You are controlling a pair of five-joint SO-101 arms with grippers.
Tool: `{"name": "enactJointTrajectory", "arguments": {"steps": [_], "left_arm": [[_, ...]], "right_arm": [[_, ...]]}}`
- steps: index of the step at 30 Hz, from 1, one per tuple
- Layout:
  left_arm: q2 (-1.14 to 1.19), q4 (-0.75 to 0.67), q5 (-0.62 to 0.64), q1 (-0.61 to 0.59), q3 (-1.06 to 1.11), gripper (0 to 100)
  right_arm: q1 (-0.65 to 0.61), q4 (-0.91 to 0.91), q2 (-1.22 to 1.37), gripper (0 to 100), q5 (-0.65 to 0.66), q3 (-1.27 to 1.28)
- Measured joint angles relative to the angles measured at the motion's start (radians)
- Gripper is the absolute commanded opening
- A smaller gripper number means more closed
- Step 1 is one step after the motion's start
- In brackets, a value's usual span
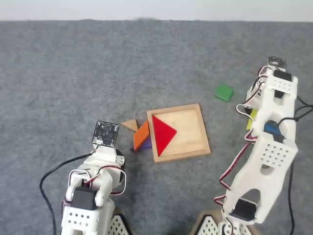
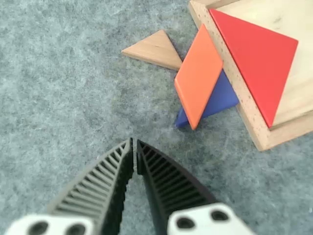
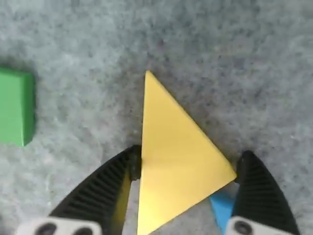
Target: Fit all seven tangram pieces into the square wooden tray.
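1. My left gripper (image 2: 135,143) hangs over bare grey desk (image 1: 73,73), jaws pressed together with nothing between them.
2. Just ahead of it in the left wrist view I see three loose pieces outside the tray: a wood-coloured triangle (image 2: 155,49), an orange parallelogram (image 2: 199,73) and a dark blue piece (image 2: 220,95).
3. The orange parallelogram lies partly on top of the dark blue piece, and both sit right against the outer rim of the wooden tray (image 2: 244,107). The wood-coloured triangle touches the orange one's corner on the side away from the tray.
4. The red triangle (image 2: 259,58) lies flat inside the tray, its long edge along the wall nearest those loose pieces. From the high view the rest of the tray floor is bare wood.
5. My right gripper (image 3: 188,164) is down on the desk well off to the other side of the tray, closed on the yellow triangle (image 3: 171,166), one fingertip on its straight edge and the other at its far corner.
6. A light blue piece (image 3: 222,205) pokes out from under the yellow triangle.
7. The green square (image 3: 14,107) lies by itself on the desk near the yellow triangle, apart from it and from the tray.
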Motion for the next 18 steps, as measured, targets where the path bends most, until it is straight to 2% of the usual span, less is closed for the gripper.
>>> {"name": "enactJointTrajectory", "arguments": {"steps": [18], "left_arm": [[0.000, 0.000, 0.000, 0.000, 0.000, 1]], "right_arm": [[-0.170, 0.184, -0.140, 25.9, -0.018, 0.003]]}}
